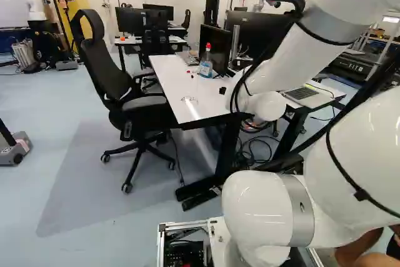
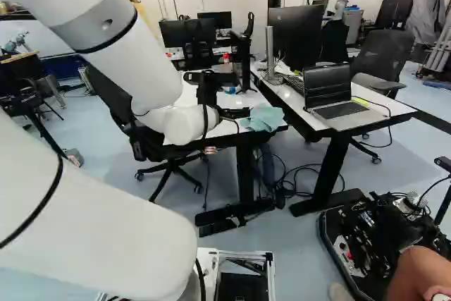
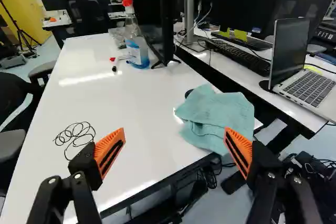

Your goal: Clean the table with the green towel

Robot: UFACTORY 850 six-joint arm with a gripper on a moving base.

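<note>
Over the near end of the white table [image 3: 110, 103], my gripper [image 2: 232, 113] is at the left of the towel in the right base view. In the wrist view the gripper [image 3: 175, 142] has its orange-padded fingers spread wide, with nothing gripped. The green towel [image 3: 218, 119], pale and crumpled, lies on the table's corner edge, ahead of the finger nearer the laptop, and partly overhangs. It shows beside the gripper as a folded heap in the right base view. The left base view does not show the towel, which the arm hides.
A spray bottle [image 3: 136, 45] with a red head and a small marker [image 3: 114, 65] stand or lie farther up the table. A thin black wire coil [image 3: 76, 135] lies near one finger. Monitors, a keyboard and a laptop [image 2: 338, 100] occupy the neighbouring desk; an office chair [image 1: 134, 101] adjoins the table.
</note>
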